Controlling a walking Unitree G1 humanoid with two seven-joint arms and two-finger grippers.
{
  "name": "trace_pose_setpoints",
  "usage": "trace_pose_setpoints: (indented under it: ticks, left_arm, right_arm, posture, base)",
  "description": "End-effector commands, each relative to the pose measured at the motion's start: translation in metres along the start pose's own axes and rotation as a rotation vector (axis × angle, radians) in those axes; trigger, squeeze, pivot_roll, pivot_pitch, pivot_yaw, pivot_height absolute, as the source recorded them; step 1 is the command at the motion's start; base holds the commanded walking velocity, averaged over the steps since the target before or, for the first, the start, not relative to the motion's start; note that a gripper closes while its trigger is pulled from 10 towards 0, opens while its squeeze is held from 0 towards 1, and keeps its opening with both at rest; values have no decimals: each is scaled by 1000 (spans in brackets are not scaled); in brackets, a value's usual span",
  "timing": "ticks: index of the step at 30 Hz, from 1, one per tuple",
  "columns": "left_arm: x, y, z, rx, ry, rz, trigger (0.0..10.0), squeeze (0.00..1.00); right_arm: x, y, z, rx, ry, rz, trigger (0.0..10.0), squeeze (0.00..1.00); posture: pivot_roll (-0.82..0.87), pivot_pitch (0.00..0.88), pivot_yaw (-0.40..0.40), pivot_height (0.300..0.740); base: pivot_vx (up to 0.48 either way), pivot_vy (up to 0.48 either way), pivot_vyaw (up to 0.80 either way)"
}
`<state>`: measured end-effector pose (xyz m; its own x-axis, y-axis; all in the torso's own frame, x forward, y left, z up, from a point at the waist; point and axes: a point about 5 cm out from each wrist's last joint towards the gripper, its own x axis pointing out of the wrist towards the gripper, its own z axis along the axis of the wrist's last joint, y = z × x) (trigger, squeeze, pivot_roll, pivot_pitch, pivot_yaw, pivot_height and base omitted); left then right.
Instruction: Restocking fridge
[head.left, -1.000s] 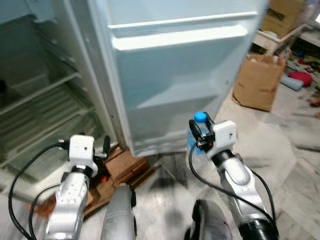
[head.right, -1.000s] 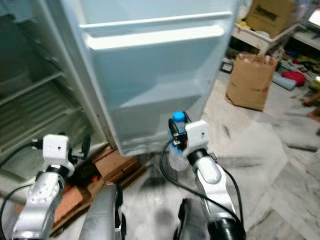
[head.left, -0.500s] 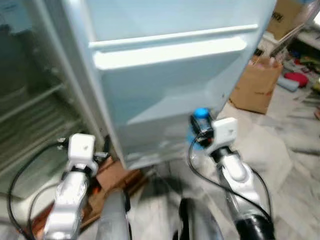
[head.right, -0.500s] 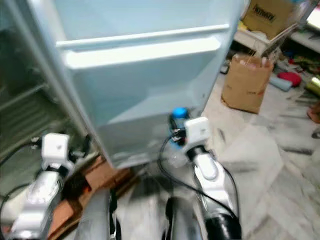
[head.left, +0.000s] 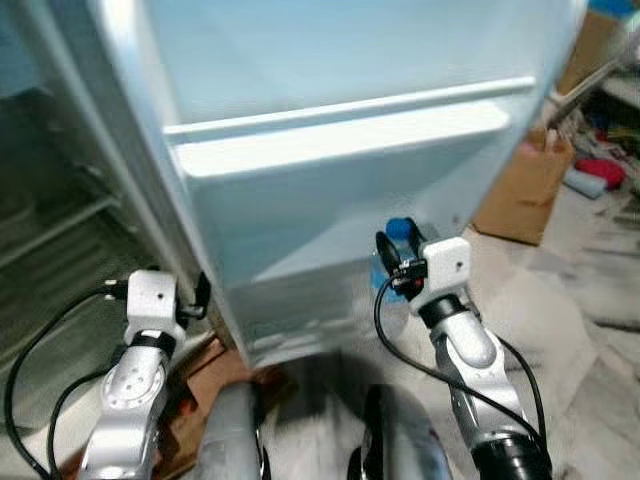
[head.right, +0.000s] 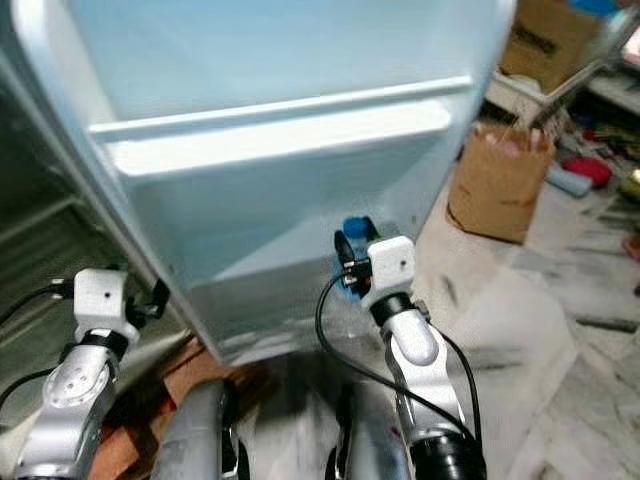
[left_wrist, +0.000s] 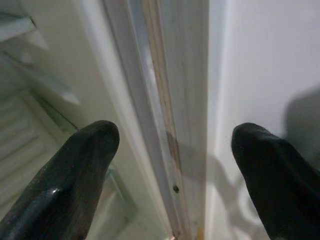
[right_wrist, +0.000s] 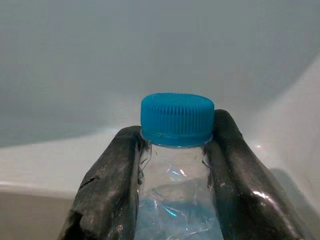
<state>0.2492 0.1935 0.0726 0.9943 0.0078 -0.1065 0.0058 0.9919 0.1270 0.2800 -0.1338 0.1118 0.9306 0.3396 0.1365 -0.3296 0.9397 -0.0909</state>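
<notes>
Marble floor (head.left: 560, 320) — fridge door (head.left: 340, 200) open, cardboard box (head.left: 525, 190) nr.

Bottle (right_wrist: 176, 200) clear, water inside, bright blue ridged cap (right_wrist: 177, 119). Black fingers (right_wrist: 107, 185) of right gripper (head.left: 398, 262) each side of neck. Fridge door (head.left: 340, 190) ahead pale blue-white. Left gripper (left_wrist: 175, 165) fingers black, brown rusty streak on door edge between them. Brown paper bag (head.left: 525, 185) off to right gripper's side. Floor (head.left: 580, 330) grey-white, mottled.

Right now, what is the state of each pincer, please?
Left pincer: open, holding nothing.
Right pincer: closed on the bottle.
</notes>
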Motion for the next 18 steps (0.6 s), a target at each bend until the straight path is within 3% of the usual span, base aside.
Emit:
trace_pose_setpoints:
  ticks: [1,5,12,18]
  left_arm:
    - [-3,-3,0,-4,8,-4,10000,0]
    - [-7,0,-3,-11,23,6,10000,0]
    - [-10,5,-4,-28,44,29,10000,0]
    - [-14,11,0,-42,51,44,10000,0]
  right_arm:
    - [0,3,-1,4,12,17,10000,0]
    - [-2,6,-4,13,25,34,10000,0]
    - [-1,9,-7,15,44,44,10000,0]
    - [3,10,-8,-8,55,66,10000,0]
  posture:
    - [65,108,2,611]
    - [70,113,2,611]
    - [82,138,3,566]
    - [96,173,7,566]
  base:
    - [0,0,0]
    - [0,0,0]
    - [0,0,0]
    - [0,0,0]
